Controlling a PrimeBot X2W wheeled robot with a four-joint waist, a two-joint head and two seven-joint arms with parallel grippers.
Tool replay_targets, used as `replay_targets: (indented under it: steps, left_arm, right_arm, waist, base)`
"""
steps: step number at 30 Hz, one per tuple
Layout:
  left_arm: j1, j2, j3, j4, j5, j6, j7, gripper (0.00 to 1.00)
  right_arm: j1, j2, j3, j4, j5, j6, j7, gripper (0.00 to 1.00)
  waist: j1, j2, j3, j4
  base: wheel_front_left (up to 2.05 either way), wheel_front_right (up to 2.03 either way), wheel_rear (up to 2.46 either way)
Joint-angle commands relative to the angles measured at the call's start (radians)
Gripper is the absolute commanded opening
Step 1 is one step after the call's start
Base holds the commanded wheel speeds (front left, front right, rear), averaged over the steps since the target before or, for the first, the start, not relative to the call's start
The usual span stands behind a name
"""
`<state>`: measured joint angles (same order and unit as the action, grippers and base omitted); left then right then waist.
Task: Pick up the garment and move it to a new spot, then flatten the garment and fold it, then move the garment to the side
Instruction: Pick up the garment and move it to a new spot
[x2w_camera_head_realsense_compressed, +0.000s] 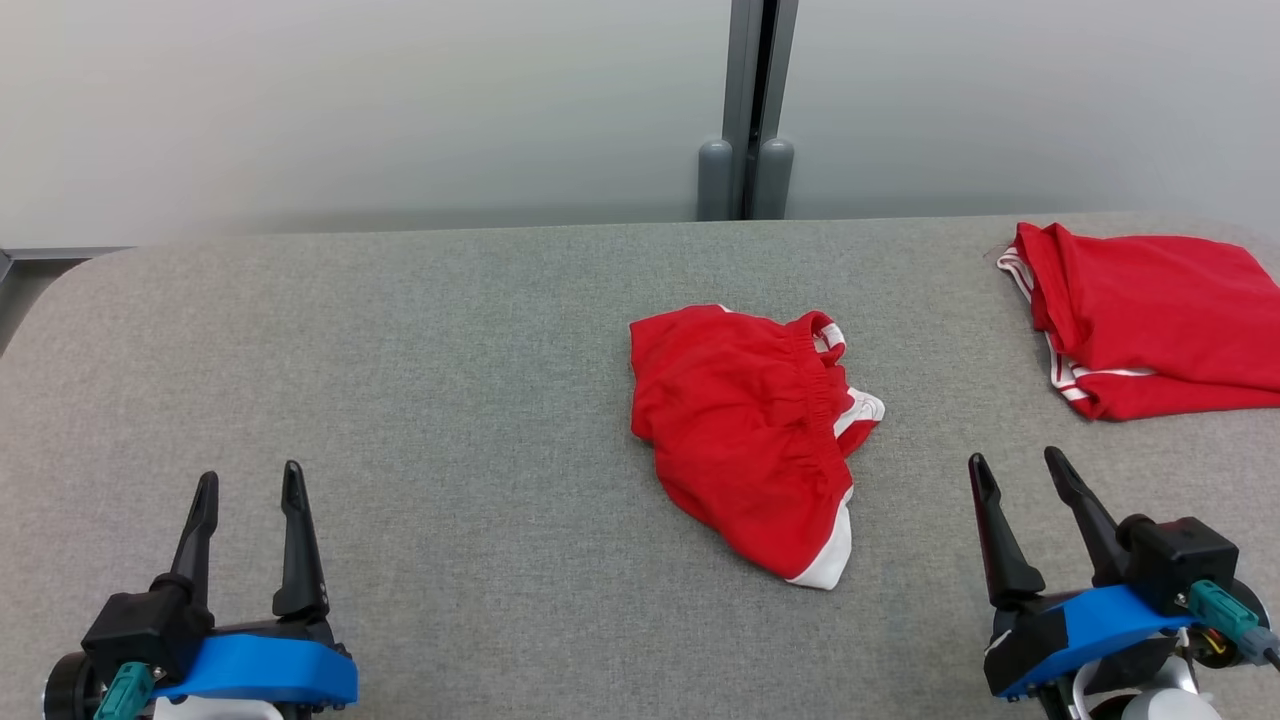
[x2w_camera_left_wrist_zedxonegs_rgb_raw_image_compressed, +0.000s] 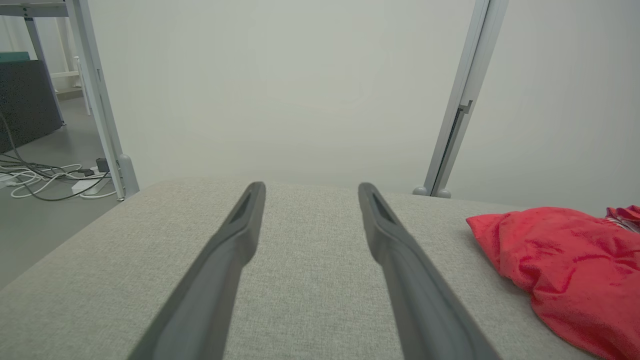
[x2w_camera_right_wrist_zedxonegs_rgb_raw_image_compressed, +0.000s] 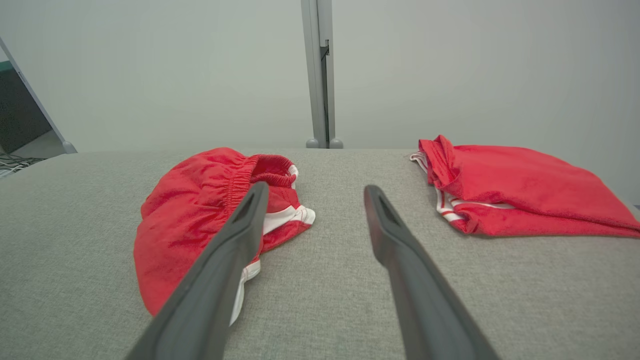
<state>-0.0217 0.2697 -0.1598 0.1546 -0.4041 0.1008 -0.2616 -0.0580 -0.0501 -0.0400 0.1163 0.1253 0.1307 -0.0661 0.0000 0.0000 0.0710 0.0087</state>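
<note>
You're starting from zero: shorts lying crumpled; left gripper and right gripper hovering, jaws apart, empty. Every step's pending.

Red garment with white trim on a grey, perhaps flecked, table.

Grey fabric table, rounded corners. Red shorts lie crumpled near its centre, white trim showing. Folded garment, also red, sits at the far right edge, well apart.
</note>
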Motion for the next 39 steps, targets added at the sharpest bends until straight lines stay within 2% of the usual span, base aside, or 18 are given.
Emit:
replay_targets:
  steps: [1,17,27,32,39]
  left_arm:
    - [0.009,-0.002,0.001,-0.005,0.003,0.005,-0.004,1.00]
    - [0.008,-0.007,0.000,-0.005,0.004,0.011,-0.004,1.00]
    - [-0.008,-0.006,-0.004,-0.007,0.005,0.011,-0.004,1.00]
    - [-0.031,-0.011,-0.019,-0.003,0.009,0.006,-0.003,1.00]
    - [-0.061,-0.018,-0.033,0.001,0.010,0.003,-0.001,1.00]
  right_arm:
    - [0.011,-0.001,0.002,-0.003,0.004,0.000,0.001,1.00]
    - [0.014,-0.001,0.003,-0.003,0.005,0.000,0.008,1.00]
    - [-0.101,-0.001,0.092,-0.001,0.008,0.000,0.022,1.00]
    - [-0.169,-0.001,0.124,0.063,0.008,0.000,0.027,1.00]
    - [-0.211,-0.001,0.110,0.213,-0.003,0.000,0.002,1.00]
  waist:
    - [0.0000,0.0000,0.000,0.000]
    - [0.0000,0.0000,0.005,-0.003]
    - [0.0000,0.0000,0.018,0.003]
    - [0.0000,0.0000,0.036,0.027]
    - [0.0000,0.0000,0.064,0.080]
  base:
    - [0.00,0.00,0.00]
    - [0.00,0.00,0.00]
    - [0.00,0.00,0.00]
    - [0.00,0.00,0.00]
    - [0.00,0.00,0.00]
